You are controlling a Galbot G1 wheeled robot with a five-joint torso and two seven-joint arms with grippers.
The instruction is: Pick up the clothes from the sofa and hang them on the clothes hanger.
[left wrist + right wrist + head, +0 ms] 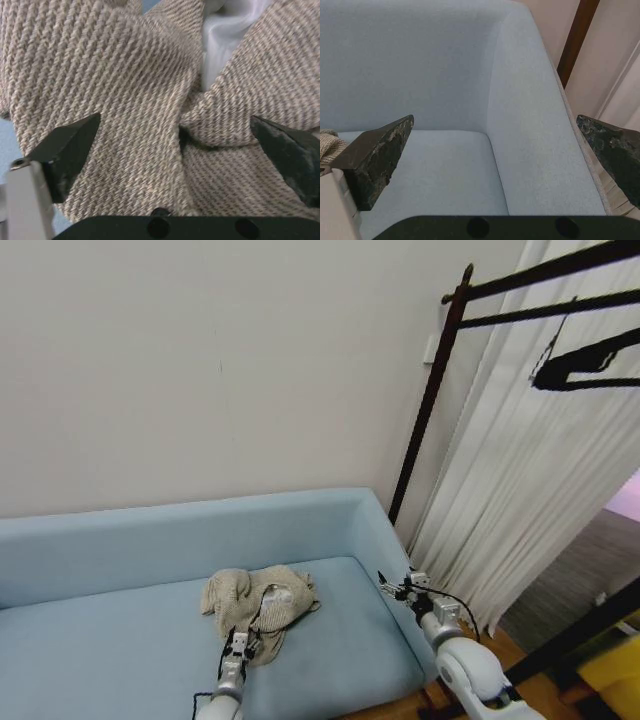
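**Risk assessment.** The left hand (240, 643) is being held open over the beige knitted garment (260, 605), which is lying crumpled on the seat of the light blue upholstered sofa (110, 540).

- If the fingers are being closed too shallowly, only a thin outer layer of the loose knit is likely to be pinched. The garment is then judged liable to slip out while being lifted.
- If the fingers are being driven too deep, the seat cushion beneath may be caught along with the cloth.
- Because the garment is bunched, a grip on an arbitrary fold may leave it hanging unevenly. Placement on the black clothes hanger (590, 365) would then be made difficult.
- The hanger is being carried high on the dark wooden rack (430, 390), at the far right and well apart from the garment. Snagging on the rack or on the white curtain (520, 490) is a further possibility during transfer.

**Position.** In the left wrist view, the two fingertips of the left hand are being shown spread wide. One is standing at each side of a raised fold in the garment (125, 75), with the fold lying between them and very close. A patch of white lining (225, 35) is being exposed just beyond the fold. The left hand is being held at the near edge of the garment.

The right hand (408, 585) is also being held open, gripping nothing. It is positioned near the sofa's right armrest, apart from the garment.
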